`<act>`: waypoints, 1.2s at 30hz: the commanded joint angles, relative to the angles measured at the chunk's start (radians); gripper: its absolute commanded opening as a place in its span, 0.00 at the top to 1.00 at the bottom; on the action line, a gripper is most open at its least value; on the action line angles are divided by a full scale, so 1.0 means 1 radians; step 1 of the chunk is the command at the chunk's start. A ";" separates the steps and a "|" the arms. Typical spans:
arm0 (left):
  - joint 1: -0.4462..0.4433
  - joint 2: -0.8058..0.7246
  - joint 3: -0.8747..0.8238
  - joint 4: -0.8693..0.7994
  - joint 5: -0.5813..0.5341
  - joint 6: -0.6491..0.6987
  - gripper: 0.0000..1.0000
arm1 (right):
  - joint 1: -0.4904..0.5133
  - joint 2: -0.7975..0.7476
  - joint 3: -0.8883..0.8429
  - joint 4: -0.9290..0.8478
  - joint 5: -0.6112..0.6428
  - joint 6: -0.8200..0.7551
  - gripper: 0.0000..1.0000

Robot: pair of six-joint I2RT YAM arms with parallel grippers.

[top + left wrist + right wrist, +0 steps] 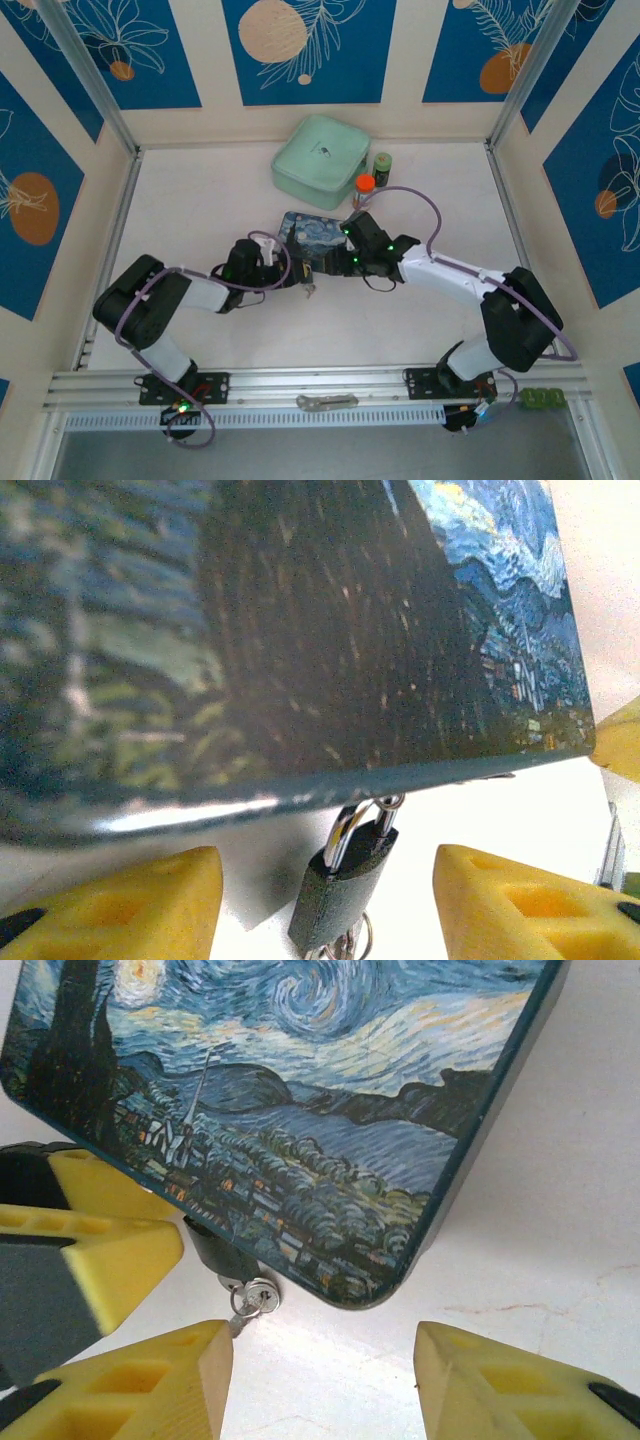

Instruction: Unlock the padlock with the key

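Note:
The padlock (345, 885) has a dark body, and its silvery shackle (360, 820) is hooked to the edge of the painted blue tin (300, 630). At its lower end sits the key (255, 1297) with a small ring. My left gripper (330, 905) is open, one yellow finger on each side of the padlock, with a gap on both sides. From the other side, my right gripper (325, 1385) is open over bare table just in front of the tin's corner (380, 1290), its left fingertip (160, 1380) close to the key. From above, both grippers (290, 272) (345, 262) meet at the tin's near edge.
A mint-green pouch (322, 152) lies behind the tin, with an orange-capped bottle (363, 188) and a dark green bottle (382, 163) beside it. A flat silver metal piece (325, 402) rests on the front rail. Cream walls enclose the table (200, 200).

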 commanded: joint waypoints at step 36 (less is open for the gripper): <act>-0.153 0.186 -0.027 0.466 0.020 -0.445 1.00 | -0.140 -0.135 -0.398 0.481 -0.358 0.462 0.55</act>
